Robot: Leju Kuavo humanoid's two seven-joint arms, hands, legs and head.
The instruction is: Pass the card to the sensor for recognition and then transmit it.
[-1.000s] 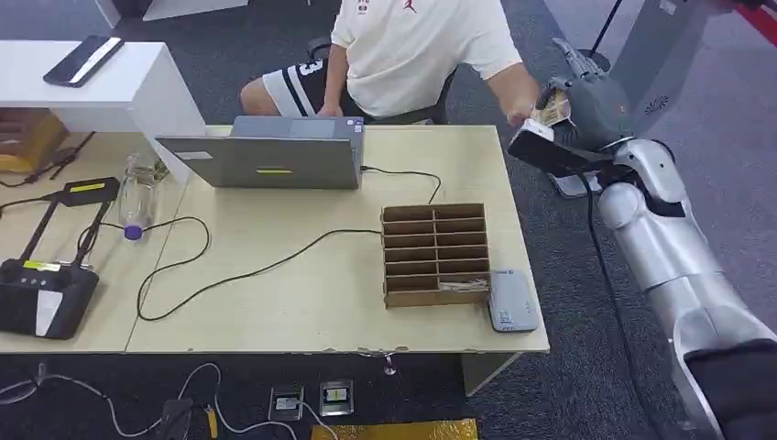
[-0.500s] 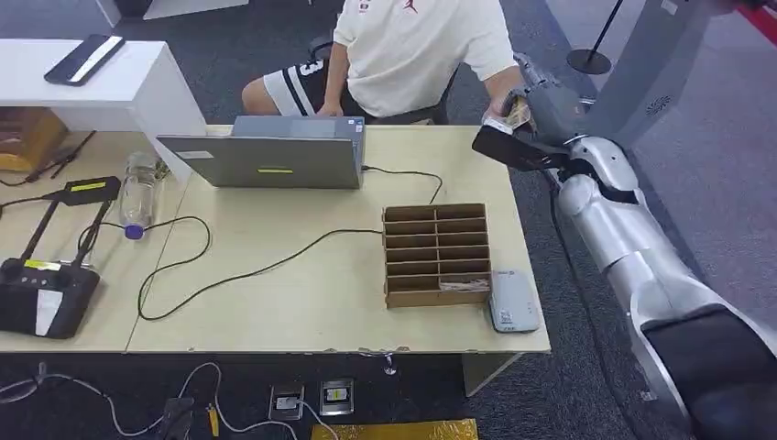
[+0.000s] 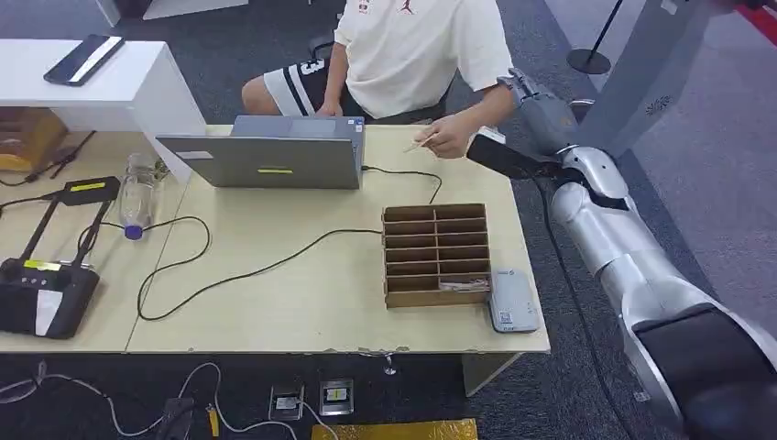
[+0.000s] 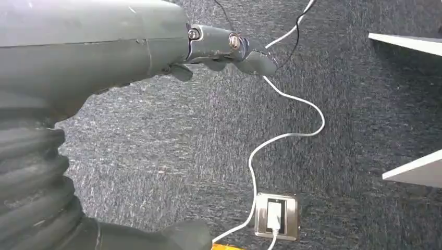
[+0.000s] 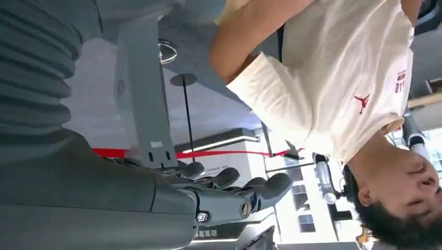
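A person's hand [image 3: 449, 137] holds the small tan card [image 3: 420, 144] over the table's far right part, to the right of the laptop. My right hand [image 3: 536, 103] hangs beside that person's forearm, past the table's right edge, fingers apart and empty; the right wrist view shows the same right hand [image 5: 219, 198] holding nothing. The grey-white sensor [image 3: 511, 301] lies flat on the table at the near right, against the cardboard organizer [image 3: 435, 252]. My left hand [image 4: 156, 47] hangs over the carpet with its fingers spread and empty.
The person in a white shirt [image 3: 417, 46] sits behind the table [image 3: 302, 302]. A laptop [image 3: 270, 156], cables, a bottle [image 3: 137, 194] and a black device [image 3: 41, 289] lie to the left. A floor socket [image 4: 276, 216] with a white cable sits below my left hand.
My right hand moved left toward the person with the card and let it go. The person's hand took the card and drew it over the table.
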